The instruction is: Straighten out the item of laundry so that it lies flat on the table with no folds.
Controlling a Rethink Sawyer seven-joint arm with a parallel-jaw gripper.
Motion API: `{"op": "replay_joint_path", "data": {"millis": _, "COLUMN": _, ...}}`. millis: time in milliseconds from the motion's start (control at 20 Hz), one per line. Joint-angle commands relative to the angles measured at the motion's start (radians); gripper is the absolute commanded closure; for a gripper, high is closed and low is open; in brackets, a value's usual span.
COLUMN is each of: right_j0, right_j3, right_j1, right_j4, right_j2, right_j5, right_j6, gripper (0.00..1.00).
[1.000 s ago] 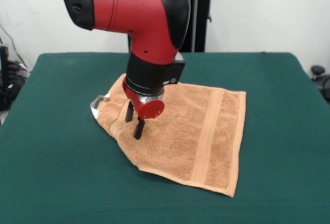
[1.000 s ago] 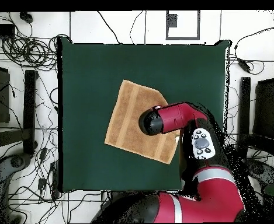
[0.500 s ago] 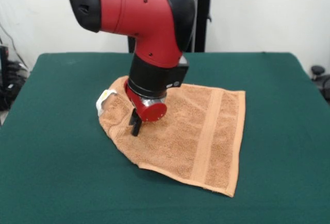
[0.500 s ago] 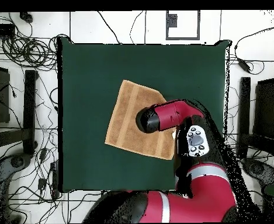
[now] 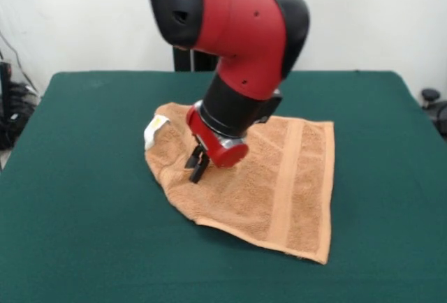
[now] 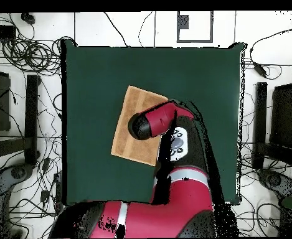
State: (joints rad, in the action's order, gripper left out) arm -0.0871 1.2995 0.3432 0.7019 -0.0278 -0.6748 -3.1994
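Lying on the dark green felt-covered table [image 5: 70, 177], the orange-tan terry-cloth towel [image 5: 279, 177] bunches at its left side by a white tag [image 5: 154, 127]; the black gripper [image 5: 198, 167], fingers pinched together, presses into that bunched cloth. Overhead, the red arm [image 6: 157, 121] covers the towel's right part.
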Motion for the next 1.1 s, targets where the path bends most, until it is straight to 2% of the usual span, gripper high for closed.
{"op": "replay_joint_path", "data": {"millis": 50, "right_j0": 0.056, "right_j3": 0.018, "right_j1": -0.061, "right_j4": -0.094, "right_j2": 0.081, "right_j5": 0.002, "right_j6": -0.034, "gripper": 1.0}}
{"op": "replay_joint_path", "data": {"millis": 350, "right_j0": 0.103, "right_j3": 0.001, "right_j1": -0.075, "right_j4": -0.105, "right_j2": 0.051, "right_j5": 0.003, "right_j6": -0.076, "gripper": 1.0}}
{"op": "replay_joint_path", "data": {"millis": 450, "right_j0": 0.195, "right_j3": -0.073, "right_j1": -0.106, "right_j4": -0.03, "right_j2": -0.031, "right_j5": -0.096, "right_j6": -0.078, "gripper": 1.0}}
{"op": "replay_joint_path", "data": {"millis": 550, "right_j0": 0.333, "right_j3": -0.178, "right_j1": -0.176, "right_j4": 0.081, "right_j2": -0.155, "right_j5": -0.239, "right_j6": -0.102, "gripper": 1.0}}
{"op": "replay_joint_path", "data": {"millis": 650, "right_j0": 0.404, "right_j3": -0.226, "right_j1": -0.224, "right_j4": 0.101, "right_j2": -0.223, "right_j5": -0.333, "right_j6": -0.137, "gripper": 1.0}}
{"op": "replay_joint_path", "data": {"millis": 750, "right_j0": 0.42, "right_j3": -0.223, "right_j1": -0.231, "right_j4": 0.059, "right_j2": -0.237, "right_j5": -0.361, "right_j6": -0.162, "gripper": 1.0}}
{"op": "replay_joint_path", "data": {"millis": 950, "right_j0": 0.369, "right_j3": -0.136, "right_j1": -0.17, "right_j4": -0.052, "right_j2": -0.199, "right_j5": -0.263, "right_j6": -0.169, "gripper": 1.0}}
{"op": "replay_joint_path", "data": {"millis": 1100, "right_j0": 0.346, "right_j3": -0.097, "right_j1": -0.137, "right_j4": -0.068, "right_j2": -0.193, "right_j5": -0.212, "right_j6": -0.139, "gripper": 1.0}}
